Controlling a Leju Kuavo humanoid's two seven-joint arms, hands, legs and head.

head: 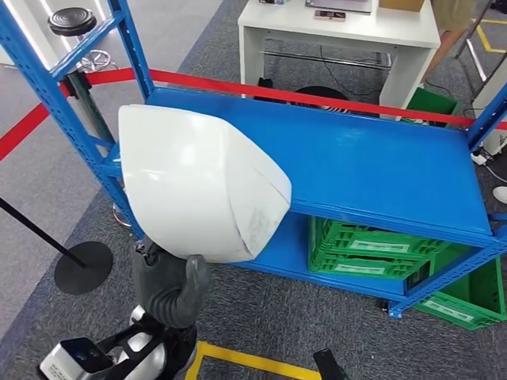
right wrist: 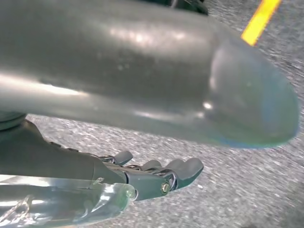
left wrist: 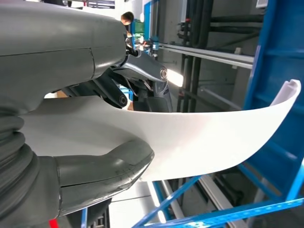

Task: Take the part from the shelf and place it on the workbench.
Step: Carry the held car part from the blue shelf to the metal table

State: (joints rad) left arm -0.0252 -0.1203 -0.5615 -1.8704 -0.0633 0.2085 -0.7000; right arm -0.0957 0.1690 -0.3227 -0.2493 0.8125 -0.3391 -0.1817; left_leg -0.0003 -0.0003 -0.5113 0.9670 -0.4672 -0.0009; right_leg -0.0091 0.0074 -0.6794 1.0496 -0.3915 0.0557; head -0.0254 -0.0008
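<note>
Unlabelled white part (head: 191, 178) in left hand (head: 170, 285), off blue shelf (head: 383, 166)

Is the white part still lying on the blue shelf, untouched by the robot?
No. The left robot hand grips the white part, thumb on one face and fingers on the other, off the blue shelf.

The part (head: 197, 186) is plain glossy white with a faint grey scuff near its pointed end. The left hand (head: 170, 286) beneath it is dark grey, with a ribbed grey cover. The shelf (head: 383, 170) is bright blue, posts and boards alike. Across the upper frame runs a red tape line (head: 310, 96). Green crates (head: 364, 249) with pale labels sit at lower right. The floor (head: 54, 174) is speckled grey carpet, with a yellow line (head: 257, 360) at the bottom. At upper right stands a white bench (head: 341, 36).
</note>
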